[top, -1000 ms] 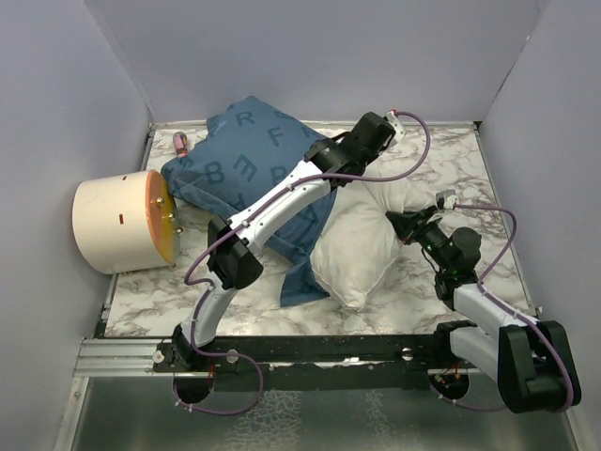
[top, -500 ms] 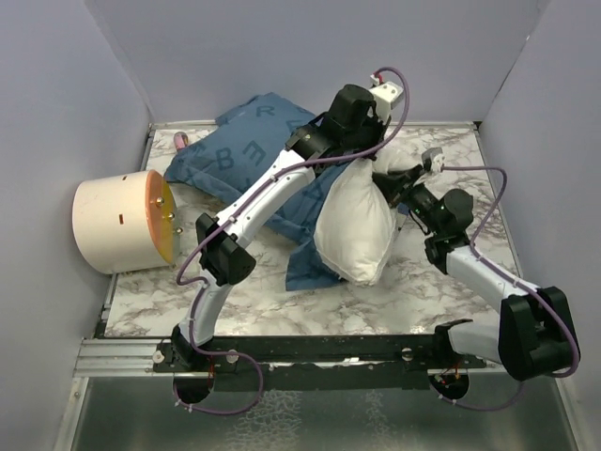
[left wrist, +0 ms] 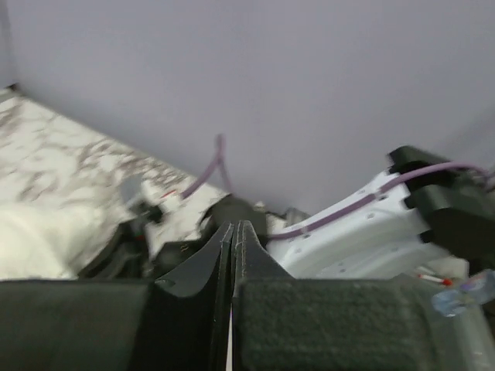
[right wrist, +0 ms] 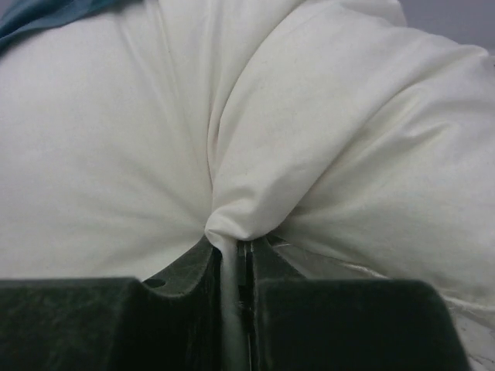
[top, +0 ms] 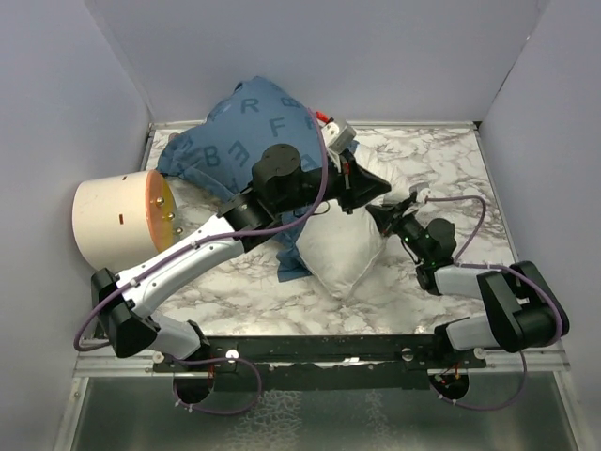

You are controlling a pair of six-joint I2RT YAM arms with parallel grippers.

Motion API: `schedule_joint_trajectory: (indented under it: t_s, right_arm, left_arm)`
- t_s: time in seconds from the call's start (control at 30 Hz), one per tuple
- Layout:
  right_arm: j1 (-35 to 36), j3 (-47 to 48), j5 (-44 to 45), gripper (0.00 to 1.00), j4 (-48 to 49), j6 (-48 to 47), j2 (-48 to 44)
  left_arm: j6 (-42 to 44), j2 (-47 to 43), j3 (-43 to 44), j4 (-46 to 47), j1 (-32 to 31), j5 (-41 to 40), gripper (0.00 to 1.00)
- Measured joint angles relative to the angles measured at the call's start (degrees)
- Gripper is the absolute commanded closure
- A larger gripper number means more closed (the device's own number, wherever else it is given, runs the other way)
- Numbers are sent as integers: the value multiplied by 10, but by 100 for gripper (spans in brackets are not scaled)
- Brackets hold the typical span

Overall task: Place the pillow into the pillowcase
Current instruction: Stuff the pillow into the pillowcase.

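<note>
The white pillow point(top: 336, 252) lies on the marble table, its upper end under the arms. The blue lettered pillowcase point(top: 235, 136) is bunched up at the back left, one flap running down beside the pillow. My right gripper point(top: 382, 215) is shut on a pinch of the pillow's right edge; the right wrist view shows white pillow fabric point(right wrist: 116, 139) caught between the jaws of the gripper point(right wrist: 232, 243), and a bit of pillowcase point(right wrist: 46, 11). My left gripper point(top: 378, 185) hovers above the pillow's top end; in the left wrist view it point(left wrist: 234, 226) is shut with nothing at its tips.
A cream cylinder with an orange face point(top: 117, 222) lies at the left edge of the table. Lilac walls point(top: 319, 56) close in the back and both sides. The left arm point(top: 188, 258) stretches high across the table's front left. Bare marble point(top: 441, 160) shows at the back right.
The pillow has shifted a little to the left. The left arm has swung and stretched out high, its gripper off the pillow. The right gripper has moved leftwards, still pinching the pillow.
</note>
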Motion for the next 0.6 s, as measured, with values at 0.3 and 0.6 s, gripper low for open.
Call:
schedule_joint_trajectory:
  t_s: [0.3, 0.6]
  right_arm:
    - [33, -56, -12, 95, 49, 21, -28]
    - [69, -63, -12, 95, 75, 29, -15]
  left_arm:
    - [163, -36, -40, -175, 38, -209, 35]
    - [349, 84, 39, -276, 44, -378, 29]
